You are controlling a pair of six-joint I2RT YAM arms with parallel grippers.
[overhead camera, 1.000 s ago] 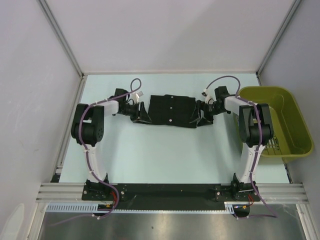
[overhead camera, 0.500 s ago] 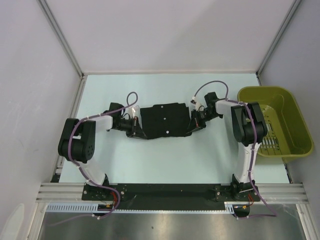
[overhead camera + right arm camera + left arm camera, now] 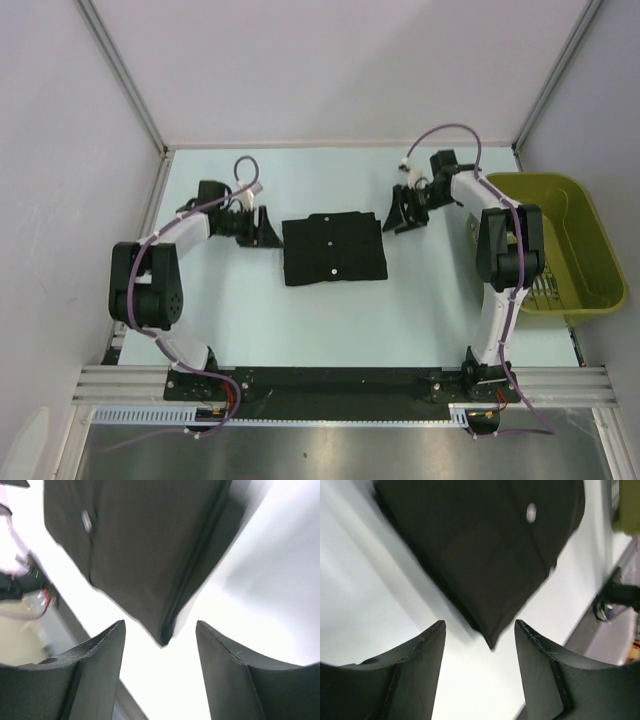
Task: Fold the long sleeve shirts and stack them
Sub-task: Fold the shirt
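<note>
A black long sleeve shirt (image 3: pixel 334 248) lies folded into a neat rectangle in the middle of the table. My left gripper (image 3: pixel 266 228) stands open just off its left edge, apart from the fabric. In the left wrist view a corner of the shirt (image 3: pixel 485 555) points toward the gap of the gripper (image 3: pixel 479 627), nothing between the fingers. My right gripper (image 3: pixel 400 215) is open off the shirt's upper right corner. The right wrist view has the folded edge of the shirt (image 3: pixel 145 545) just ahead of the empty gripper (image 3: pixel 160 627).
An olive-green plastic basket (image 3: pixel 578 258) stands at the right edge of the table, beside the right arm. Grey walls and metal posts enclose the table on three sides. The arm bases sit on the rail at the near edge.
Both grippers held the shirt's side edges, shut on it half a second ago, then let go and drew back outward. The shirt now lies a little nearer the near edge.
</note>
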